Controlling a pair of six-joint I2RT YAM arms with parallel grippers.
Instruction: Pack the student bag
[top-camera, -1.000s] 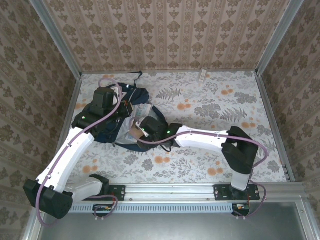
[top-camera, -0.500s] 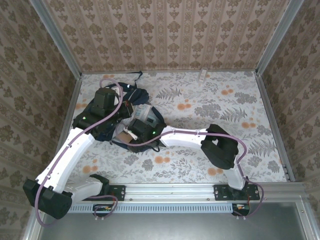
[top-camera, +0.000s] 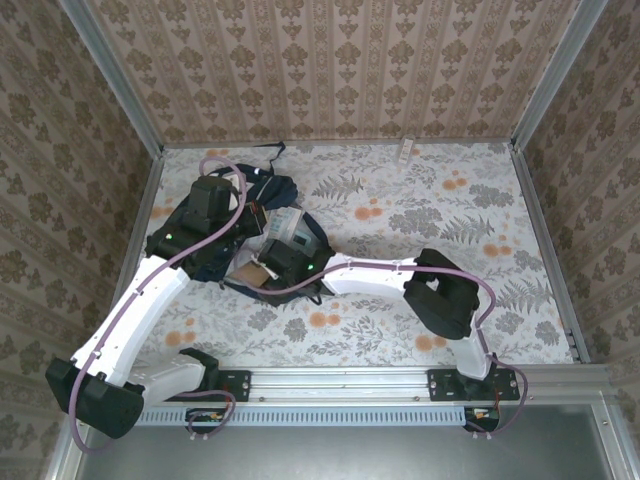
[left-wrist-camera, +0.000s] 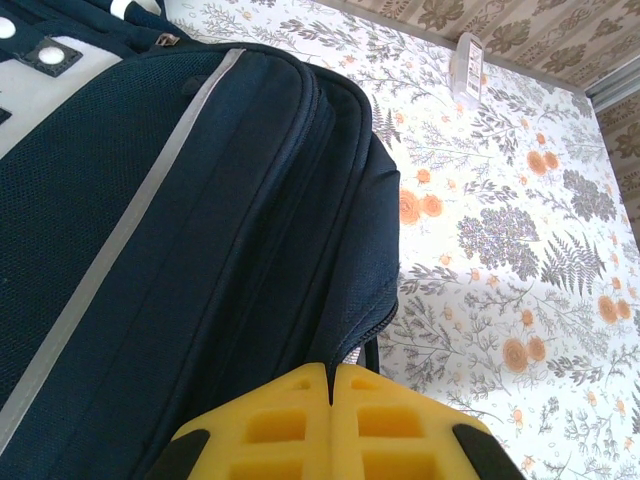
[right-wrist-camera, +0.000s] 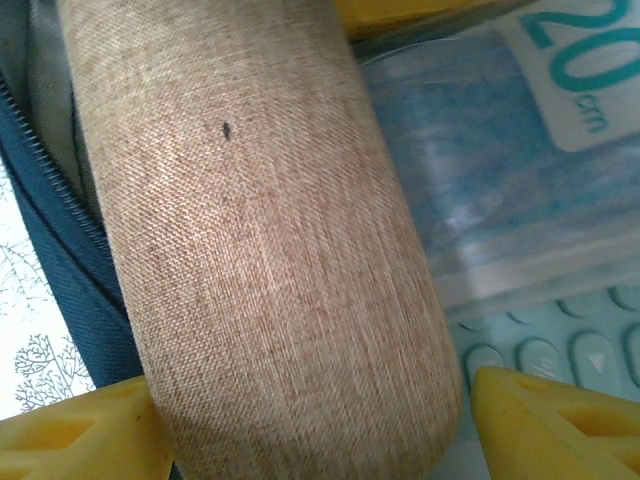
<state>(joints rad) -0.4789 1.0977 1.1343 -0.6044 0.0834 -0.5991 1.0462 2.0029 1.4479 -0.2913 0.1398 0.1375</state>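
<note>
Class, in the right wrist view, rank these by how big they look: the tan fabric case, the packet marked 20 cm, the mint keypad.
1. Tan fabric case, possibly flattered by nearness.
2. Packet marked 20 cm.
3. Mint keypad, cropped at the edge.

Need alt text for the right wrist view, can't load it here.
A tan woven case runs down the middle, between the right tool's yellow fingertips. Right of it lie a clear packet marked 20 cm and a pale teal keypad; the student bag's navy zipper edge runs down the left.
</note>
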